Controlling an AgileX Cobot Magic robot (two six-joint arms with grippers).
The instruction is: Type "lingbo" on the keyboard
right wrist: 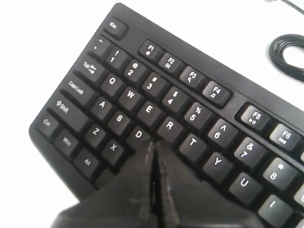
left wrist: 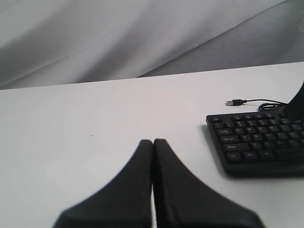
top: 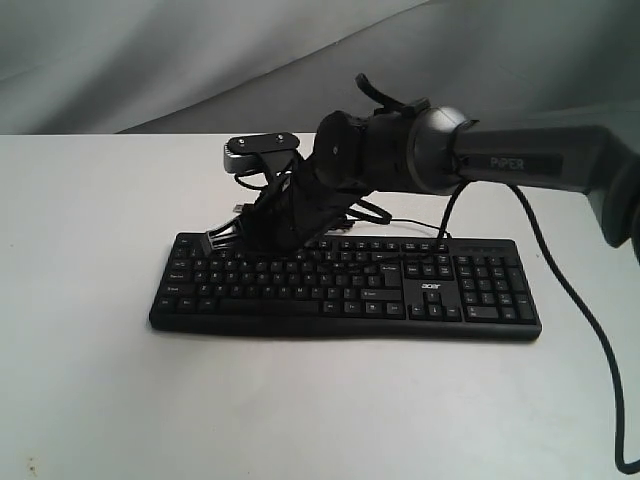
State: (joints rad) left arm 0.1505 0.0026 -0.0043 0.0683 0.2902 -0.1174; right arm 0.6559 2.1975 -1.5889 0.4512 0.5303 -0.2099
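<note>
The black keyboard (top: 470,300) with a white "acer" logo lies across the middle of the white table. My right gripper (top: 222,238) reaches from the right over the keyboard's left half. In the right wrist view its shut fingertips (right wrist: 154,143) sit just past the D key, below R, over the keyboard (right wrist: 142,90); whether they touch a key I cannot tell. My left gripper (left wrist: 153,141) is shut and empty above bare table, to the left of the keyboard's (left wrist: 256,137) left end. It is out of the exterior view.
The thin USB cable (top: 400,218) loops behind the keyboard, and its loose plug (left wrist: 235,102) lies on the table. The right arm's own cable (top: 590,330) hangs down at the right. A grey cloth backdrop (top: 200,60) rises behind the table.
</note>
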